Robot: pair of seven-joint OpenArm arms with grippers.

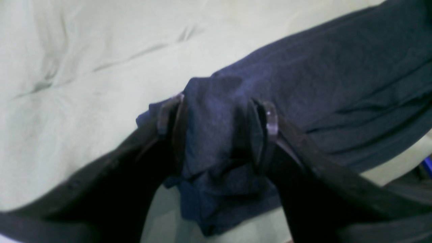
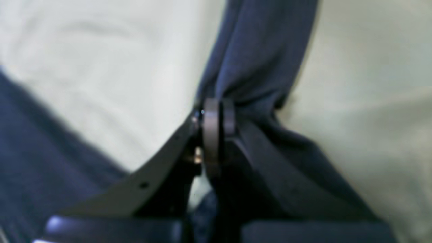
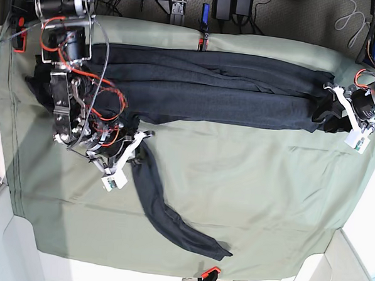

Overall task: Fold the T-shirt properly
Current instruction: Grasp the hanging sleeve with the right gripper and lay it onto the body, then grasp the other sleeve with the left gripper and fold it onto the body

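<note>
Lengthwise across the green cloth (image 3: 247,200) lies the T-shirt (image 3: 215,88), pinched by right gripper, with left gripper (image 1: 216,135) part open above one end.

The robot has two arms of dark metal. The right arm (image 3: 70,90) is built of black and silver segments, with red cables looping along it and thin grey wires beside them. Its tool (image 2: 218,114) has two black curved fingers, each ending in a round, flat, glossy pad; a small hole and a brass-coloured screw show on one finger. The left tool (image 1: 217,116) has the same black curved fingers with shiny rims. A white block sits near each wrist.
</note>
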